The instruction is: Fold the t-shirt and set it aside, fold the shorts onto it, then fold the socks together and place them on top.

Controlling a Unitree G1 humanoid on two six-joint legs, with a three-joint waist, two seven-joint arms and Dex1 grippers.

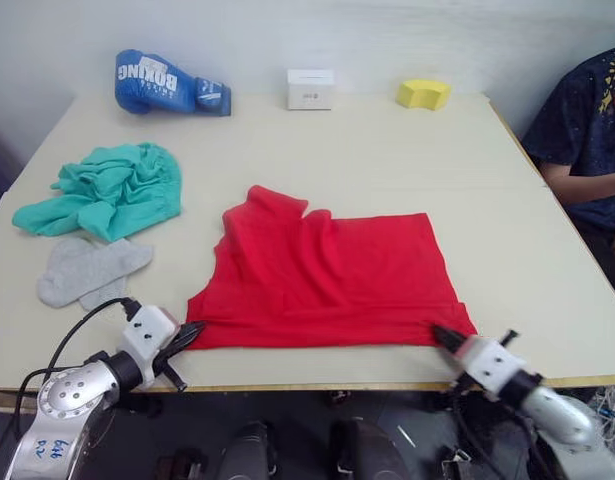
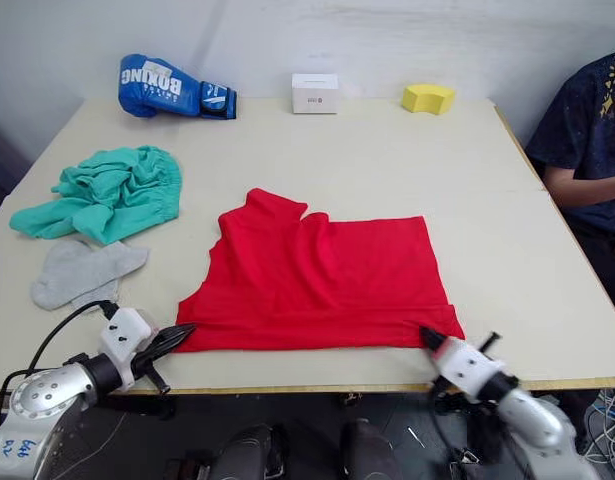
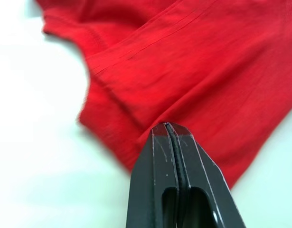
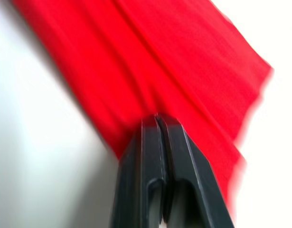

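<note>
At the near edge of the pale table (image 1: 387, 150), the left gripper (image 1: 192, 332) has its two black fingers pressed together on the near-left corner of the t-shirt (image 1: 327, 275), and the right gripper (image 1: 442, 335) pinches the near-right corner in the same closed way; both wrist views show red cloth at the tips of the shut fingers. The t-shirt lies folded into a rough rectangle, smooth soft cloth with a few shallow creases, its near hem running close along the table edge. Left of it, the socks (image 1: 85, 270), light grey knit, lie flat and overlapping, just in front of the shorts (image 1: 112, 190), a crumpled teal heap. Bare table lies open to the right of the t-shirt and behind it. Along the far edge stand a blue glove (image 1: 167, 85) printed "BOXING", a small white box (image 1: 310, 88) and a yellow sponge block (image 1: 423, 94). A person's arm (image 1: 587, 185) rests at the right edge.
</note>
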